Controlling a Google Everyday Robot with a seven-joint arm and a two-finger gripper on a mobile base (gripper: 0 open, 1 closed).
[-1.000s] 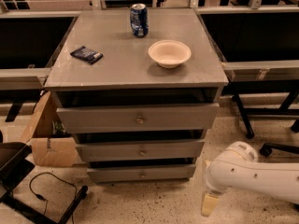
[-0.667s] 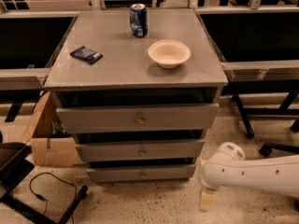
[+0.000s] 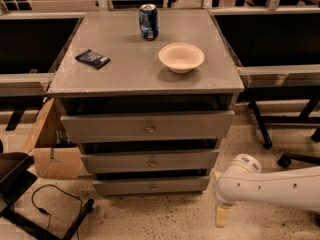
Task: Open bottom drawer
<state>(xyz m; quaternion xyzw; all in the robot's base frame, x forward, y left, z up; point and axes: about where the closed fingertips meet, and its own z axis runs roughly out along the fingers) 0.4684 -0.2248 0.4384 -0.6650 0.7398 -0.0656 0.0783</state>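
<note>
The bottom drawer (image 3: pixel 125 186), lower centre, is sitting closed, its knob (image 3: pixel 152 187) untouched. I am holding the hand (image 3: pixel 223 215) at lower right, near it, not touching; it is spread wide open. The whole pull is waiting.

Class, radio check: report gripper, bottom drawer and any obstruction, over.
Cream gripper low, right of the grey cabinet, pointing down. Narrow grey bottom drawer not pulled out, small brass knob untouched. Nothing between gripper and knob.

White rounded arm (image 3: pixel 270 186), small dark dots along shell; cream gripper (image 3: pixel 223 216) low, just above speckled floor (image 3: pixel 165 219).
</note>
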